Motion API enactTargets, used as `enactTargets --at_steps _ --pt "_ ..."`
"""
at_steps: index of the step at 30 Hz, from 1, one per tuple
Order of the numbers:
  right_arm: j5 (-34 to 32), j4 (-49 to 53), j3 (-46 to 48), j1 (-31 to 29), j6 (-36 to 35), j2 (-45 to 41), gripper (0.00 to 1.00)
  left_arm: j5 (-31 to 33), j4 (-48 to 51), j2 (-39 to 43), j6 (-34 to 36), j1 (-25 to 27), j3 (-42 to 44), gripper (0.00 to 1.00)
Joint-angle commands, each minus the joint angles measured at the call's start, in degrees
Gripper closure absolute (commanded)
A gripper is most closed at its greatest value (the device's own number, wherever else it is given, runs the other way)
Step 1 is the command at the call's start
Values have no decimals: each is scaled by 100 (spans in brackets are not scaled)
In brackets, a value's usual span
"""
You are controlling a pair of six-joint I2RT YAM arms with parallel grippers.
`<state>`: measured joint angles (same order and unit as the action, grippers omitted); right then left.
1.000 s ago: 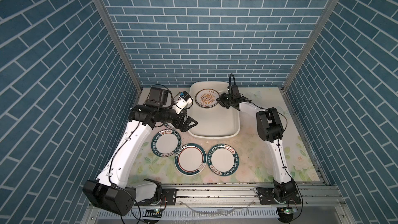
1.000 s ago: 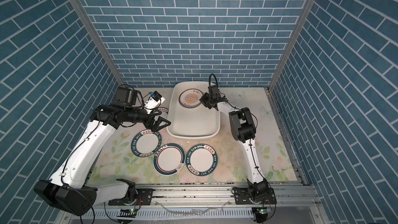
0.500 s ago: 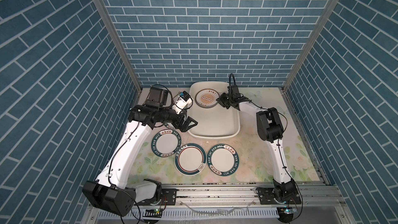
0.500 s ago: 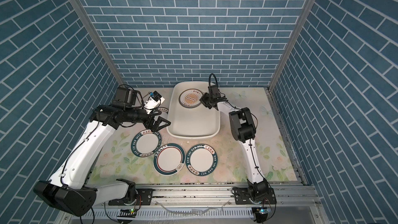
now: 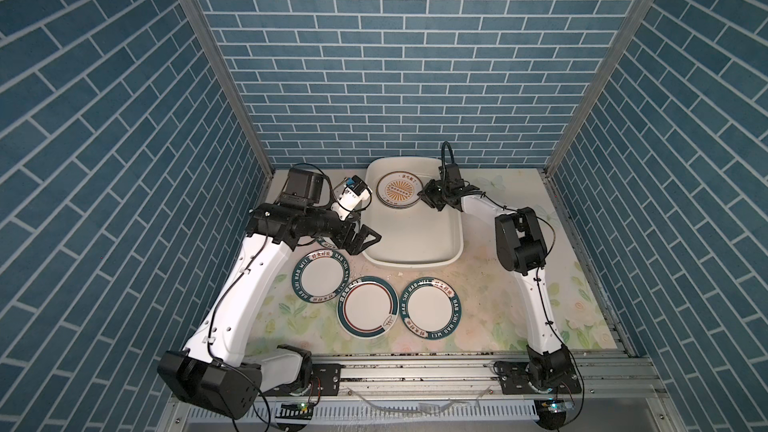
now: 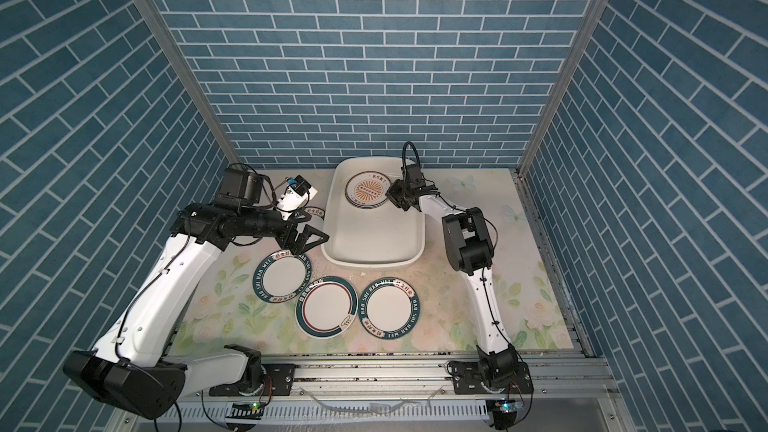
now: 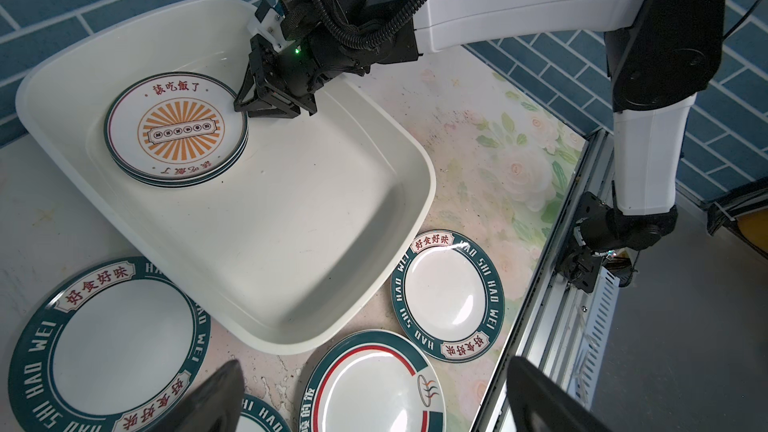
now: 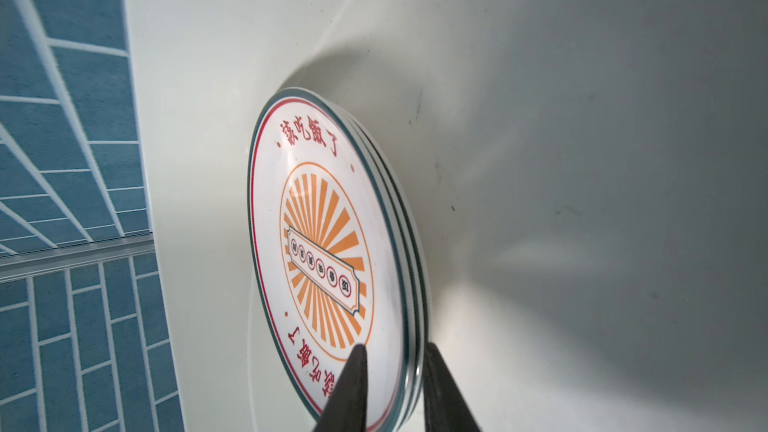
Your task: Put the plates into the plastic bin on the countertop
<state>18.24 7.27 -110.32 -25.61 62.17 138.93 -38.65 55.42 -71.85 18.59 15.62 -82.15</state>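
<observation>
Sunburst plates (image 8: 332, 243) stacked in plastic bin (image 5: 415, 261), rim pinched between right claw (image 8: 395, 353); left claw (image 5: 365, 241) wide, near bin corner.

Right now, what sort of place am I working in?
Probably a mock kitchen test cell: blue brick-print walls box in a floral countertop, a white bin holds stacked plates, and a metal rail runs along the front.

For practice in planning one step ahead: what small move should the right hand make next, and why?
Probably open the right hand and let go: it pinches the rim of the stack of round cream plates with orange sunburst centres, which already seems to lie flat on the floor of the white rectangular plastic bin.
</observation>
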Motion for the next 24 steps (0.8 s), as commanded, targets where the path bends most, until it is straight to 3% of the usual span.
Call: enactTargets --at_steps 1,8,12,16,24 --pt "-28 150 -213 -13 -204 -341 75 -12 57 94 39 12 -102 1" --pt "-218 606 -243 -6 -794 -935 75 165 4 155 32 11 -48 0" --pt "-367 881 126 -8 -1367 -1801 75 282 -22 180 31 10 -51 1" --pt "-392 800 1148 -9 -1796 -2951 76 491 -98 209 -4 9 -8 1" --pt "-166 523 4106 -15 -2148 -5952 74 498 -178 224 -22 12 168 0"
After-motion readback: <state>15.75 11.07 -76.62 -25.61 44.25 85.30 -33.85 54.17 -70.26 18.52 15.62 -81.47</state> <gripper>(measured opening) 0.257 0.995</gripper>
